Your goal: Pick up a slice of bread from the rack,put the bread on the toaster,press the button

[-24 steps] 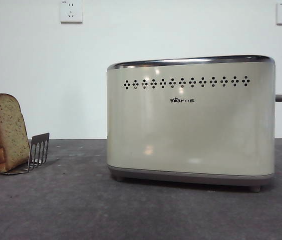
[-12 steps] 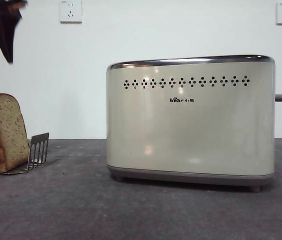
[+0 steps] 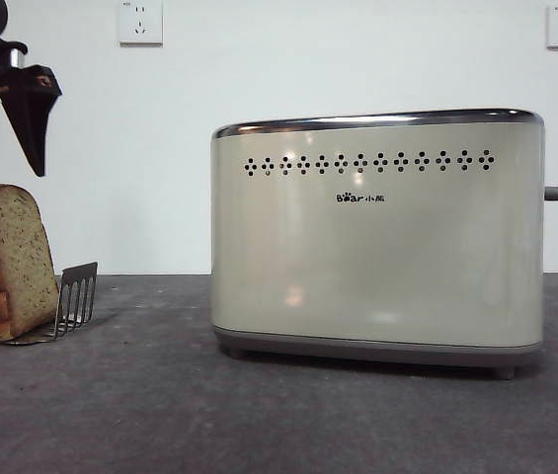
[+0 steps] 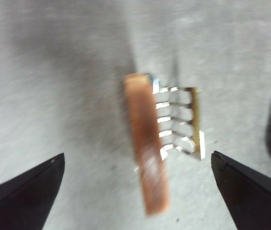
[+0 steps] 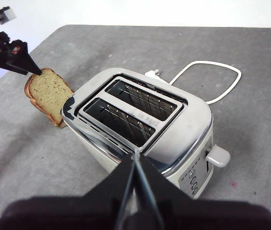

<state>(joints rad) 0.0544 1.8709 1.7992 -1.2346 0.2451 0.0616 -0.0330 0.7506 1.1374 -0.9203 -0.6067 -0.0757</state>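
The slice of bread (image 3: pixel 12 262) stands upright, leaning in the small metal rack (image 3: pixel 76 296) at the table's left. My left gripper (image 4: pixel 137 160) hangs open above it, one jaw on each side of the slice (image 4: pixel 147 143), well clear of it. One of its black fingers (image 3: pixel 32 123) shows at the front view's top left. The cream toaster (image 3: pixel 377 237) stands to the right, its button (image 3: pixel 555 194) sticking out of the far narrow end. My right gripper (image 5: pixel 135 160) is shut and empty, high over the toaster (image 5: pixel 140 120) with its two open slots.
Two white wall sockets (image 3: pixel 140 22) sit high on the back wall. The toaster's white cable (image 5: pixel 212 81) loops on the grey table behind it. Open tabletop lies between rack and toaster.
The left arm has come into the front view from the top left and dropped lower, over the bread. Bread, rack and toaster have not moved.
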